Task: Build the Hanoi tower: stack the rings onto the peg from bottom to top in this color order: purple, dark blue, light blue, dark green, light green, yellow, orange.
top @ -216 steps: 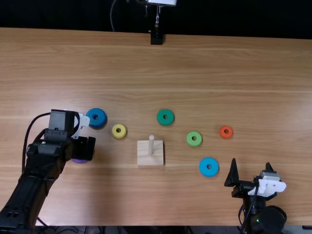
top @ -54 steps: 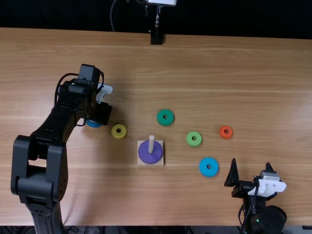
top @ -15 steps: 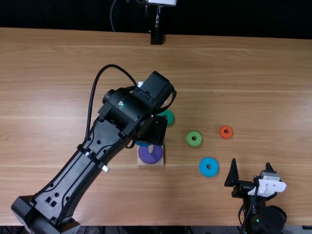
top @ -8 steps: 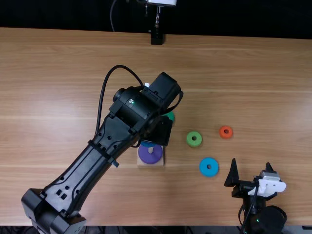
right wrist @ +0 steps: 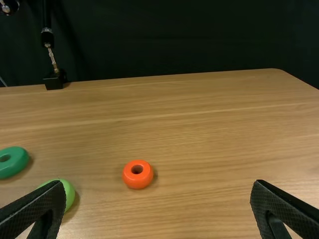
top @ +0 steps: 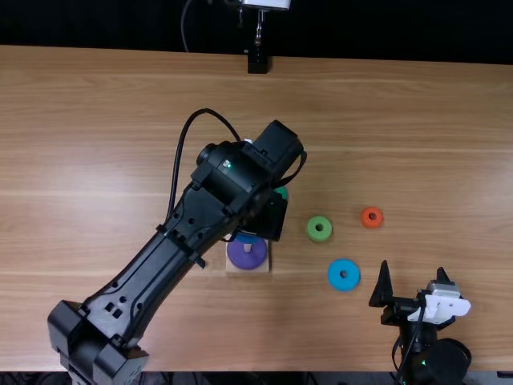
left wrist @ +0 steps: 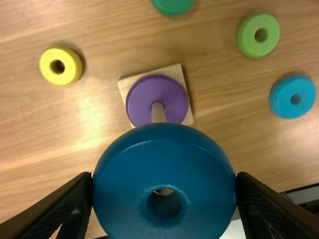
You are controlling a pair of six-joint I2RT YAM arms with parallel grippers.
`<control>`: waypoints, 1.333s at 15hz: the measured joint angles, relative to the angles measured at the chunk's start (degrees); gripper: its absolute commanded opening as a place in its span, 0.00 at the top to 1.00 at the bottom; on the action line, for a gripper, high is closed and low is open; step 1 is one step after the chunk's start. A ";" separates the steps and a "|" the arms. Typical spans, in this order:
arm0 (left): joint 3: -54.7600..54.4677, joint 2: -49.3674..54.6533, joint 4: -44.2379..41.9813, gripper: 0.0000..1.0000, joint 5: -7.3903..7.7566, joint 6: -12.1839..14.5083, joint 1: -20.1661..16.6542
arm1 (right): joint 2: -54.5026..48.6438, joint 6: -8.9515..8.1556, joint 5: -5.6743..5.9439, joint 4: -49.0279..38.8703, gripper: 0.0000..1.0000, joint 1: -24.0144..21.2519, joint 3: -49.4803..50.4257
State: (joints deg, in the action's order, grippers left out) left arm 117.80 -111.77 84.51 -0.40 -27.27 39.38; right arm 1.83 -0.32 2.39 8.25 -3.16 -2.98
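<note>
Where the wood-grained bench (top: 401,120) ends, black backdrop (top: 385,32) hangs behind a metal post (top: 259,32). Left end effector (top: 268,220): grasps dark blue ring (left wrist: 164,154) near peg (left wrist: 158,112) bearing purple ring (left wrist: 139,102). Right end effector (top: 414,269): released, at near edge.

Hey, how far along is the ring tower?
One ring is done: the purple ring sits around the peg. The left pincer holds the dark blue ring, not yet threaded. Five to go, on the table: light blue, dark green, light green, yellow and orange.
</note>
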 measured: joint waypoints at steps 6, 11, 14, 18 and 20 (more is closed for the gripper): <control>0.00 -0.15 0.04 0.73 -0.20 -0.48 0.76 | 0.00 0.00 0.00 -0.02 0.00 0.00 0.00; 0.00 -0.15 0.02 0.00 0.63 -1.31 0.74 | 0.00 -0.02 0.00 0.00 0.00 0.00 0.02; 0.00 -0.15 -2.16 0.00 0.63 -1.44 0.50 | 0.00 -0.02 0.00 0.00 0.00 0.00 0.00; -0.02 0.72 -7.21 0.00 0.63 -1.44 -5.35 | -0.02 0.00 -0.02 -0.02 0.00 0.00 0.02; -2.73 5.88 -14.64 0.00 0.52 -1.46 -10.62 | -0.02 0.00 -0.02 -0.04 0.00 0.00 0.02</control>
State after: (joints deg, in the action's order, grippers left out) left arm 115.07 -105.89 69.87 0.12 -28.73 28.75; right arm 1.80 -0.32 2.37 8.21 -3.16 -2.96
